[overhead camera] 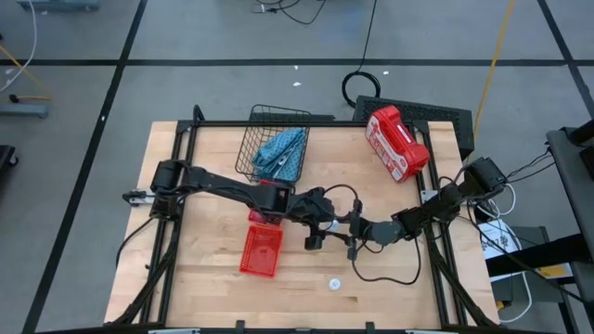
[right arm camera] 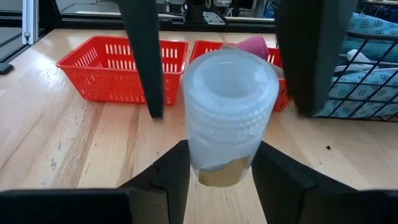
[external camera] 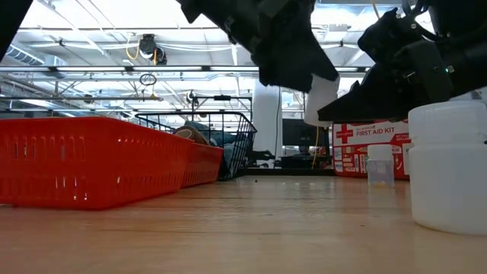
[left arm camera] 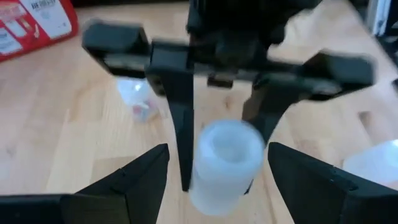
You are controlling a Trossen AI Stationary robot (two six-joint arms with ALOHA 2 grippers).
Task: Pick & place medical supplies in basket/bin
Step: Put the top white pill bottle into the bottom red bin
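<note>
Near the middle of the worktop, toward its right half, the two arms meet over a single white vial (right arm camera: 229,112). The right gripper (right arm camera: 214,168) clamps it low on its body, fingers closed narrowly on either side, and holds it upright above the wood. The left gripper (left arm camera: 217,168) faces it from the other side with fingers spread wide. In the left wrist view the vial (left arm camera: 225,163) sits in the gap between them, and those fingers also appear flanking it in the right wrist view. No contact by the left fingers can be made out.

The relation that matters is this one. The vial's long axis stands vertical, so the left fingers bracket it from the sides, above the right gripper's hold. This looks like a handover, with the left arm the nearer one to the containers.

The two red bins (overhead camera: 262,249) lie beyond the left gripper, toward the worktop's left half. One is near the front edge and the other is just behind it, with a pink roll (right arm camera: 252,45) inside. The wire basket (overhead camera: 272,144) sits at the back edge holding the light-blue pouch (overhead camera: 283,148).

Another vial (overhead camera: 335,284) lies alone near the front edge. The red and white case (overhead camera: 396,141) sits at the back right corner.
</note>
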